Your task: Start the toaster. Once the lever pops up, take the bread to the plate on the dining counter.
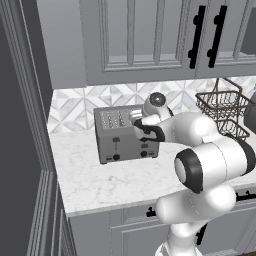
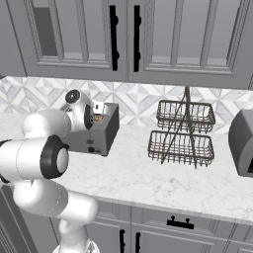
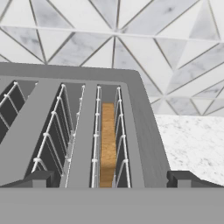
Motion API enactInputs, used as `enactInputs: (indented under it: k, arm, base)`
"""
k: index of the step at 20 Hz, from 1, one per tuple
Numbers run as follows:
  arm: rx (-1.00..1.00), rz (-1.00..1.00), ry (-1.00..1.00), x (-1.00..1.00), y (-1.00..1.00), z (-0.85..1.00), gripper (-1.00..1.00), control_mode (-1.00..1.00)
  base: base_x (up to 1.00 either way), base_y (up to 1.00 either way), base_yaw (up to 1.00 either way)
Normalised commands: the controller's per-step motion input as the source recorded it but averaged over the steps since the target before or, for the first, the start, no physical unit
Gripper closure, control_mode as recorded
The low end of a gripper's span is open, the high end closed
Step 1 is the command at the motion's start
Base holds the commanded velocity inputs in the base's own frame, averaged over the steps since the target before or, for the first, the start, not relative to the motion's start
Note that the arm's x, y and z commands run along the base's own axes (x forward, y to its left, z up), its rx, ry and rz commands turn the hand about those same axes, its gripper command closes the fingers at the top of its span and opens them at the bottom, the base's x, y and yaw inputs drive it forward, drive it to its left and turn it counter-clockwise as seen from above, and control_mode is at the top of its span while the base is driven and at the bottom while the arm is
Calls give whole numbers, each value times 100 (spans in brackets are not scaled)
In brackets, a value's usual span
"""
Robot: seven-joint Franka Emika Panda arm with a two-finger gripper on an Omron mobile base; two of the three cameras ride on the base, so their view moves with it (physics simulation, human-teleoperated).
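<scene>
The bread (image 3: 107, 144) stands on edge in the rightmost slot of the grey toaster (image 1: 125, 137), its golden crust showing between the wire guides. The toaster sits on the marble counter (image 1: 90, 175) against the patterned backsplash (image 3: 131, 43). Above that slot hangs the pincer (image 3: 109, 179), fingers spread wide and gripping nothing. A two-tier wire basket (image 2: 183, 133) stands well apart to the right.

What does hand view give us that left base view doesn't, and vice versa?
Hand view alone: the bread standing in the toaster's rightmost slot, wire guides either side, with the open gripper straddling that slot from above. Left base view alone: the toaster's front with a black lever and knobs, the wire basket rack, upper cabinets. Shared: toaster, marble worktop, tiled backsplash.
</scene>
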Motion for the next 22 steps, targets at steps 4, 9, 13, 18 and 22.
enactInputs:
  k: [4, 9, 13, 18, 22]
  arm:
    - [0, 0, 0, 0, 0, 0, -100, -100]
    - [0, 0, 0, 0, 0, 0, -100, -100]
    - [0, 0, 0, 0, 0, 0, -100, -100]
    - [0, 0, 0, 0, 0, 0, -100, -100]
    - [0, 0, 0, 0, 0, 0, -100, -100]
  base:
    - [0, 0, 0]
    - [0, 0, 0]
    - [0, 0, 0]
    - [0, 0, 0]
    - [0, 0, 0]
